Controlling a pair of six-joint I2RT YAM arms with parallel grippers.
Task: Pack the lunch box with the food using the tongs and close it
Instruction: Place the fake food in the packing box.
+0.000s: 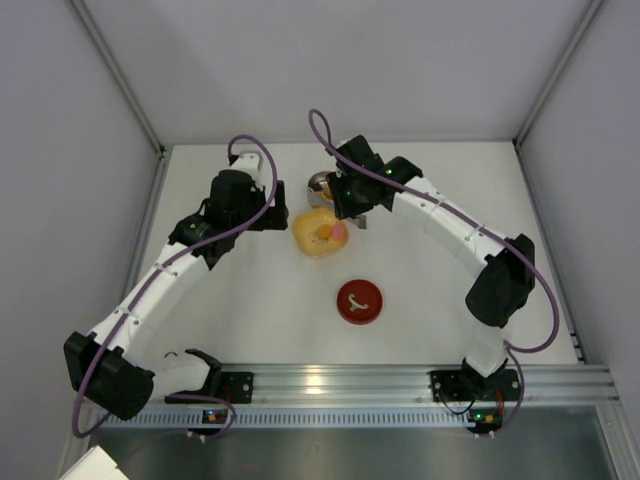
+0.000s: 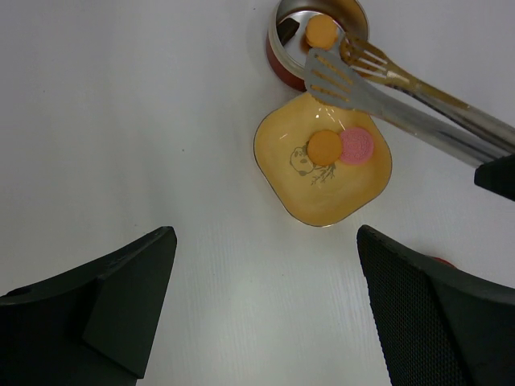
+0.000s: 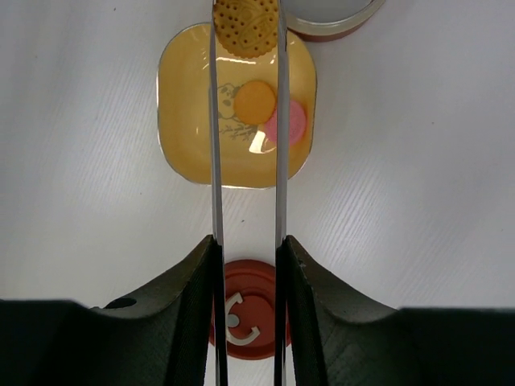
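My right gripper is shut on the silver tongs, whose two arms run forward over the yellow dish. A brown biscuit-like food piece is pinched between the tong tips at the dish's far edge, next to the lunch box. The red tin holds one orange piece. An orange piece and a pink piece lie in the dish. The red lid lies flat on the table, below my right gripper. My left gripper hangs open and empty, left of the dish.
The yellow rounded-square dish sits mid-table, just in front of the tin. White walls enclose the table on three sides. Both arm bases are bolted to the rail at the near edge.
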